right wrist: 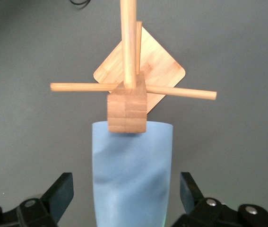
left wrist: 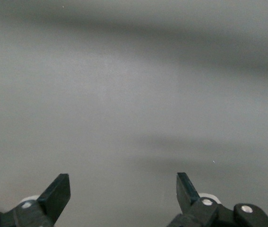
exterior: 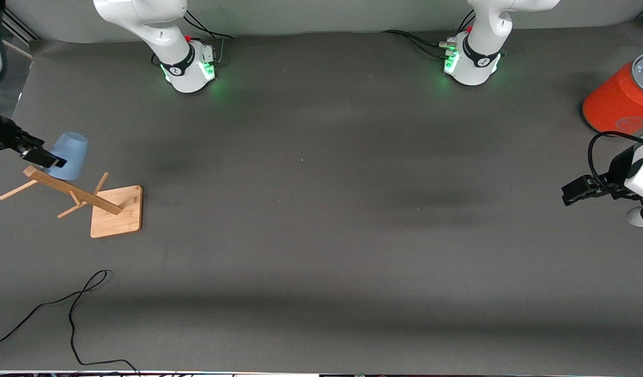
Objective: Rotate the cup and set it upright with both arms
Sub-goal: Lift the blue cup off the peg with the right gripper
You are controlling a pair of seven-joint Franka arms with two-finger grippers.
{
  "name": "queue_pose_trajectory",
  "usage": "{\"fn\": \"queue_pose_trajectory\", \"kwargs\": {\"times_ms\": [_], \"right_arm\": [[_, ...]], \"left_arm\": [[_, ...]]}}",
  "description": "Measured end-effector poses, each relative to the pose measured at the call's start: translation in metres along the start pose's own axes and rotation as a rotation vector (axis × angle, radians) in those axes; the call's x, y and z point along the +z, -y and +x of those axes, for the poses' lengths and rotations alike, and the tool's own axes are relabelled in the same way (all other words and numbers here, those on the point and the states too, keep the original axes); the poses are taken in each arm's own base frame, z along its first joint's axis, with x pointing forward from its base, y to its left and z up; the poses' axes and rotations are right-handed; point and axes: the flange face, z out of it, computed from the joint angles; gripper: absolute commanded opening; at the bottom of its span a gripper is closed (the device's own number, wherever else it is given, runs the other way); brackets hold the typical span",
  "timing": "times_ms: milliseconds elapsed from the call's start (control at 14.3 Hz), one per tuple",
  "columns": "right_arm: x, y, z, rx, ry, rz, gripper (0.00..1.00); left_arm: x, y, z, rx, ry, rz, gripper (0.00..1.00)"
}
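Note:
The light-blue cup (exterior: 71, 153) sits at the top of a wooden peg stand (exterior: 70, 192) at the right arm's end of the table, its narrow closed end pointing away from the stand. How it rests on the stand is hidden. My right gripper (exterior: 43, 156) is open, with its fingers on either side of the cup and a gap on each side. In the right wrist view the cup (right wrist: 133, 175) sits in the space between the right gripper's (right wrist: 124, 191) fingers. My left gripper (exterior: 574, 191) is open and empty over bare table at the left arm's end; the left wrist view (left wrist: 123, 191) shows only mat.
The stand's square wooden base (exterior: 117, 210) lies nearer the front camera than the cup, with thin pegs sticking out sideways. A large orange-red cylinder (exterior: 617, 102) with a grey top stands at the left arm's end. A black cable (exterior: 75, 306) trails near the front edge.

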Motion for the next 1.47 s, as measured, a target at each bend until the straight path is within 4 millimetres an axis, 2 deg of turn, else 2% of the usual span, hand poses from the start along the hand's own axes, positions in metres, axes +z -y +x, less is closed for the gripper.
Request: {"fn": "queue_pose_trajectory", "kwargs": {"times_ms": [210,280,350,420,840,1051,1191,1471], "right_arm": [[0.027,-0.002,-0.003,0.003,0.004,0.001,1.0],[0.029,-0.002,-0.004,0.003,0.005,0.0,0.99],[0.029,-0.002,-0.004,0.003,0.005,0.0,0.68],[0.029,-0.002,-0.004,0.004,0.005,0.0,0.42],[0.027,-0.001,-0.005,0.002,0.001,0.003,0.4],[0.02,0.0,-0.012,0.019,0.008,0.007,0.4],[0.004,0.008,-0.03,0.053,0.026,0.009,0.4],[-0.035,0.038,-0.088,0.112,0.054,0.01,0.4]], "left_arm": [[0.0,0.0,0.0,0.0,0.0,0.0,1.0],[0.0,0.0,0.0,0.0,0.0,0.0,1.0],[0.0,0.0,0.0,0.0,0.0,0.0,1.0],[0.0,0.0,0.0,0.0,0.0,0.0,1.0],[0.0,0.0,0.0,0.0,0.0,0.0,1.0],[0.0,0.0,0.0,0.0,0.0,0.0,1.0],[0.0,0.0,0.0,0.0,0.0,0.0,1.0],[0.0,0.0,0.0,-0.001,0.001,0.0,1.0]]}}
